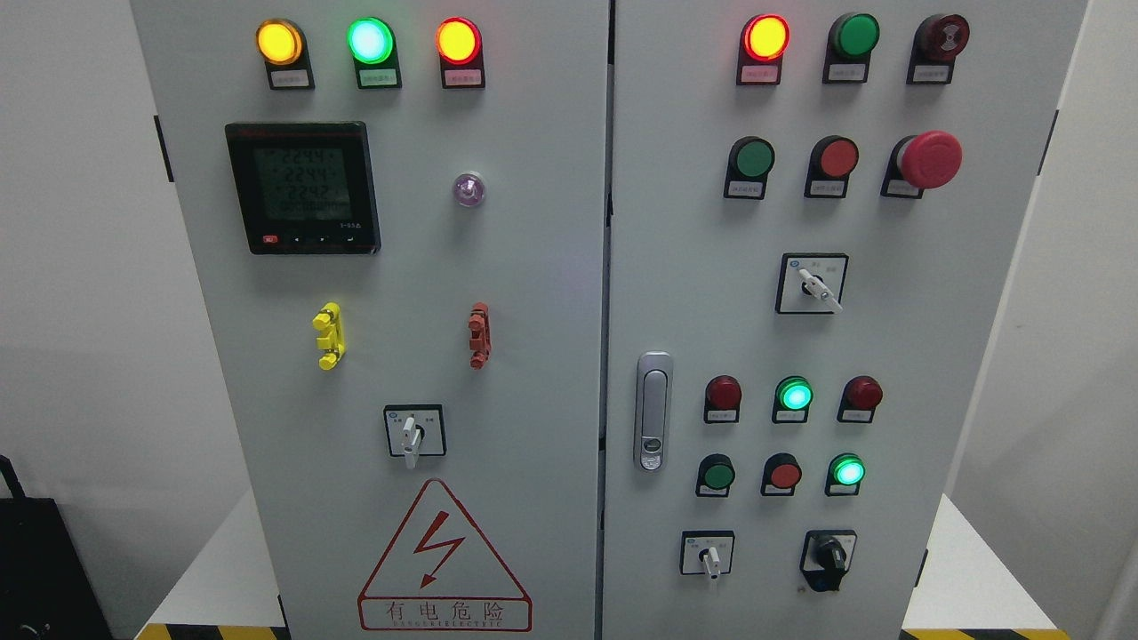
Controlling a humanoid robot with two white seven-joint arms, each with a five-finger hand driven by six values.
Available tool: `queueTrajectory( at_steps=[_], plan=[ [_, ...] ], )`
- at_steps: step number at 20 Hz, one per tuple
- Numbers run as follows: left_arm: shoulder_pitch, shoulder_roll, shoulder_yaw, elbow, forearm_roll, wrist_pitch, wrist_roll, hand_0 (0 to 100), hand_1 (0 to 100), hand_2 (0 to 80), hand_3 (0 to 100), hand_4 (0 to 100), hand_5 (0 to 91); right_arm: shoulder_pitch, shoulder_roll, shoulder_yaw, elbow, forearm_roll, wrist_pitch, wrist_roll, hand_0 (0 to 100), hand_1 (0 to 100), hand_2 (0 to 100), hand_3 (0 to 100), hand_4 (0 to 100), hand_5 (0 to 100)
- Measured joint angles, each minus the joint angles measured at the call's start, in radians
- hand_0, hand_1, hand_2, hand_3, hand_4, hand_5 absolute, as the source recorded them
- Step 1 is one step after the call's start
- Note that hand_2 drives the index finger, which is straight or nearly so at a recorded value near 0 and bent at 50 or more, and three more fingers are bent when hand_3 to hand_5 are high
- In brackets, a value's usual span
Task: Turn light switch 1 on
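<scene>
Neither hand was seen in the head view, so finger state could not be told. Light switch 1 was not legibly labelled; possibly it was the white rotary switch (410, 436) above the warning triangle (444, 558). Its lever should be pinched squarely and turned gently.

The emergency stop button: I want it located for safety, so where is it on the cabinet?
In the head view, the emergency stop button is on the right door, far right, beside the red push button.

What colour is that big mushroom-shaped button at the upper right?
Red: the mushroom button shows clearly in the head view.
</scene>
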Motion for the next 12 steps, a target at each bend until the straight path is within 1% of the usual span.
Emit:
queueTrajectory(
  at_steps=[12],
  plan=[
    [0.0,0.0,-0.006,0.002,0.0,0.0,0.0,1,0,0.0,0,0,0.0,0.0,0.0,0.0,0.0,0.0,0.0,0.0,5,0,0,0,0,0]
  ],
)
